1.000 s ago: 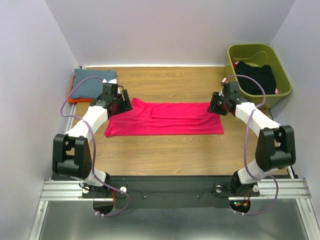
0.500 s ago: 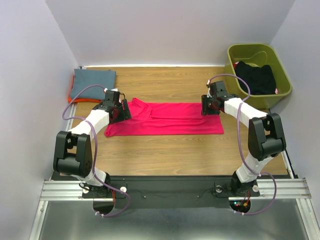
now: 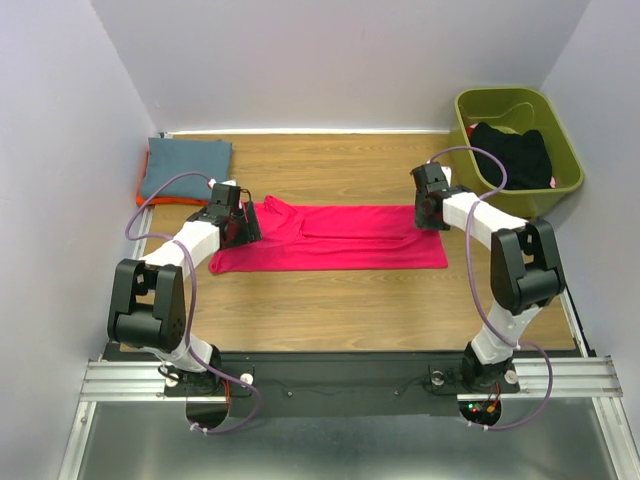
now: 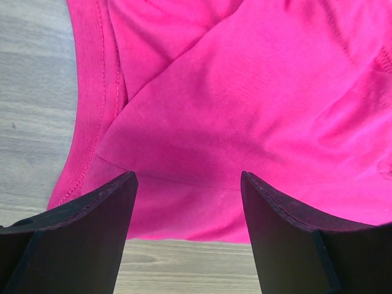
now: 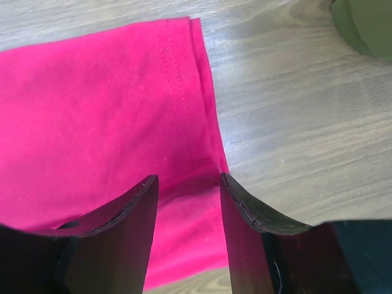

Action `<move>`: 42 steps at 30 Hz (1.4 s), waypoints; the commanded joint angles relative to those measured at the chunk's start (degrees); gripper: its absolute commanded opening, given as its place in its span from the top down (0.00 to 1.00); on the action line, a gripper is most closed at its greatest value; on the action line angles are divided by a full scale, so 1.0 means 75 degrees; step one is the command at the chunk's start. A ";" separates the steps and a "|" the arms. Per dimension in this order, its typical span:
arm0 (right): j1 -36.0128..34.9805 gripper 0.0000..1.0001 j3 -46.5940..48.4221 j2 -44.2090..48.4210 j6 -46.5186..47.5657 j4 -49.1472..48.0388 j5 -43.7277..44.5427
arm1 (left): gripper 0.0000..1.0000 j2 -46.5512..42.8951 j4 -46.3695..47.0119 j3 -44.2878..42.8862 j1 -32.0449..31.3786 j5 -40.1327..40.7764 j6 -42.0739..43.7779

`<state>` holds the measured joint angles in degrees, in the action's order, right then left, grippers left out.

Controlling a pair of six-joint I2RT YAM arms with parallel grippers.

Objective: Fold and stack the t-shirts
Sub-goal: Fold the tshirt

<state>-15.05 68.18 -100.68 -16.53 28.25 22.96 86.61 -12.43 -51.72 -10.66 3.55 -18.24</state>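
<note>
Left gripper (image 4: 188,184): jaws apart, nothing clamped. My wrist camera shows both dark fingers (image 4: 79,239) spread over the pink shirt (image 4: 245,92). A diagonal fold and a stitched edge run along the cloth's left side just ahead of them. Bare table (image 4: 30,92) shows beyond that edge and in a strip along the bottom of the view. I cannot tell from this view whether the fingertips touch the cloth.

Right gripper (image 5: 188,180): jaws apart too, with a narrower gap, nothing held. Its wrist camera shows the fingers straddling the shirt's double-stitched hem at the right end. Wood grain lies to the right of the hem, and a corner of the green bin (image 5: 361,24) sits at the upper right.

The overhead view adds what the wrist cameras miss. The pink shirt lies flat as a long band across the middle of the table, with the left gripper at its left end and the right gripper at its far right corner. A blue-grey shirt (image 3: 188,165) sits folded in the far left corner, on top of an orange shirt (image 3: 148,200) that shows only as a sliver at the near edge. A black garment (image 3: 512,155) lies bunched inside the bin at the far right, well apart from the pink shirt. I cannot read the jaw gaps from overhead.
</note>
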 commanded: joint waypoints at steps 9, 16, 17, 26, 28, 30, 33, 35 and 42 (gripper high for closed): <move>0.0014 0.56 0.0495 -0.0521 -0.0631 0.0288 0.0758 | 0.21 0.0229 0.0145 0.0088 -0.0021 0.0312 0.0123; 0.0155 0.91 0.0355 -0.0579 -0.0620 0.0288 0.1051 | 0.21 0.0464 0.0051 0.0065 0.0003 0.0323 0.0100; 0.0201 0.93 0.0366 -0.0556 -0.0620 0.0300 0.1087 | 0.21 0.0499 0.0051 0.0065 0.0014 0.0277 0.0100; 0.0389 0.82 0.0296 -0.0509 -0.0549 0.0288 0.1111 | 0.21 0.0710 -0.0019 0.0076 0.0202 0.0066 0.0053; 0.0401 0.71 0.0296 -0.0451 -0.0572 0.0288 0.0901 | 0.21 0.0652 0.0016 0.0065 0.0202 -0.0039 0.0030; 0.0389 0.64 0.0296 -0.0334 -0.0631 0.0288 0.0713 | 0.21 0.0547 0.0016 0.0053 0.0202 -0.0180 -0.0005; 0.0389 0.61 0.0249 0.0146 -0.0690 0.0288 0.0233 | 0.20 0.0125 -0.0007 -0.0029 0.0179 -0.0426 -0.0122; 0.0401 0.61 0.0109 0.0591 -0.0725 0.0288 -0.0224 | 0.20 -0.0215 -0.0089 -0.0158 0.0132 -0.0438 -0.0216; 0.0389 0.61 -0.0629 0.1588 -0.1122 0.0019 -0.1481 | 0.20 -0.0228 -0.0195 -0.0697 0.0085 -0.0837 -0.0357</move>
<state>-12.40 66.35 -92.66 -22.37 30.48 16.36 85.65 -13.63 -53.67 -9.65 -0.67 -20.03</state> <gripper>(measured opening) 0.392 0.797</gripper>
